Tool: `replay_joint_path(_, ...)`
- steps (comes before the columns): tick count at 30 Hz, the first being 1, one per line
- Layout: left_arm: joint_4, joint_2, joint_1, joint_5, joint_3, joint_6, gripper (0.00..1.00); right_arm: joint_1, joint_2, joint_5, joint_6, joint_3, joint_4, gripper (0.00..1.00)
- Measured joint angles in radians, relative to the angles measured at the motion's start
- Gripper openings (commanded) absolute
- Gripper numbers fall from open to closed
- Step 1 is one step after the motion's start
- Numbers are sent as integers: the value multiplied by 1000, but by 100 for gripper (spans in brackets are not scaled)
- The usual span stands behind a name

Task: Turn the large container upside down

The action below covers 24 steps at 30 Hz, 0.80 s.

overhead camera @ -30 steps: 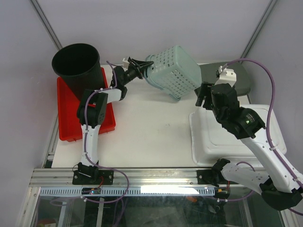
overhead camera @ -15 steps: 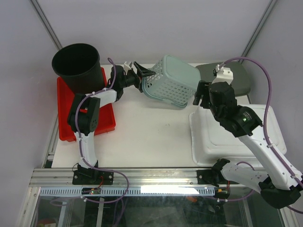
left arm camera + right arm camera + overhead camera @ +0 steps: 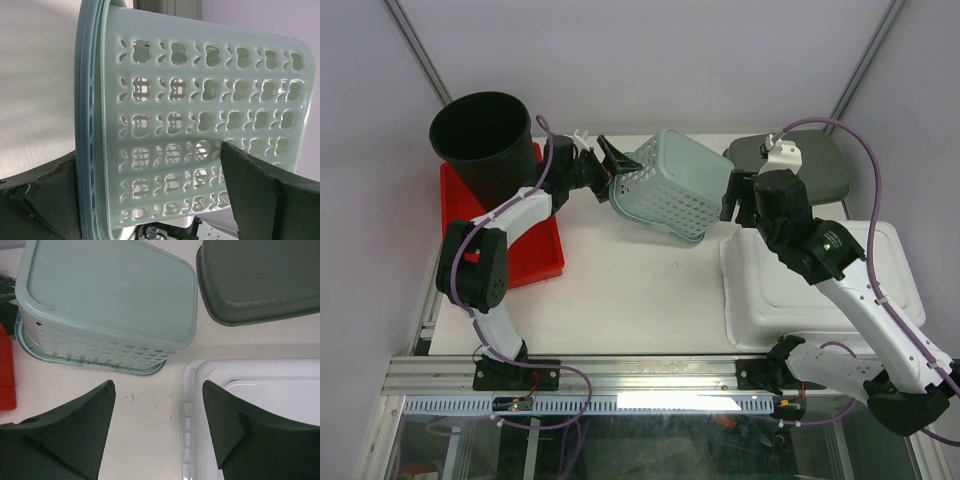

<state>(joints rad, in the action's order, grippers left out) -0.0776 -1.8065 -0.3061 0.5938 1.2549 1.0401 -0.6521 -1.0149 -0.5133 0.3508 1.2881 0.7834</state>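
Mint-green perforated basket [image 3: 672,188] almost inverted, upper centre of frame.
Its base faces up, but it appears to lean on the bench [image 3: 640,290]. Left claw [image 3: 606,166] is spread around its rim; right claw [image 3: 156,383] is spread, empty. Settling flat remains.

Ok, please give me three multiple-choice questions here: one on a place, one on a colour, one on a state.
1. Where on the table lies the grey lid? A far right; B near left; C centre.
2. What colour is the basket? A red; B mint green; C black.
3. The right pincer is: A open, empty; B shut on the basket; C shut on the lid.
Answers: 1A, it sits in the far right corner; 2B, its walls are mint green; 3A, nothing between its spread fingers.
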Motion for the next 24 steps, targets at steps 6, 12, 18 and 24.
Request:
replay_joint_path(6, 71, 56, 0, -24, -3, -60, 99, 0, -14, 31, 4, -10, -13, 75)
replay_joint_path(12, 87, 64, 0, -21, -3, -69, 99, 0, -35, 111, 16, -10, -44, 76)
replay_joint_path(18, 90, 73, -2, -10, -8, -81, 99, -10, -154, 256, 55, 34, -111, 75)
replay_joint_path(24, 94, 81, -6, -8, -10, -88, 99, -51, -365, 224, 101, 210, -131, 77)
